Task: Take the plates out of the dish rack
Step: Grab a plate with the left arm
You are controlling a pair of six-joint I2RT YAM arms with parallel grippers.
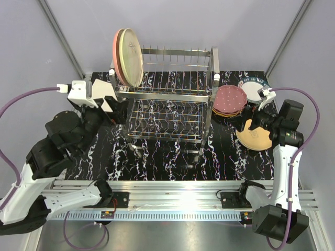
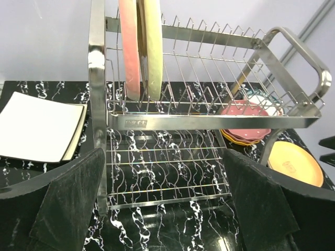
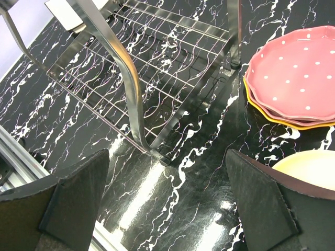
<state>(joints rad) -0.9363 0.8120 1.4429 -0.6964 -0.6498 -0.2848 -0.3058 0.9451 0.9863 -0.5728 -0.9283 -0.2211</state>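
rack [image 1: 167, 104]: holds three plates [image 1: 130, 56], propped upright by prongs [image 2: 209, 36] at its far-left corner | your left claw [image 2: 162, 209]: spread, empty, facing that end, likely to take them | your right claw [image 3: 167, 204]: spread, empty, by the unloaded stack [image 1: 229, 100], bench's [image 1: 157, 157] right side

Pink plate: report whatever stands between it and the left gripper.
Only the frame of the dish rack: its front rail runs just below the pink plate, its corner post just left. Above the rail, nothing visible blocks the open left gripper.
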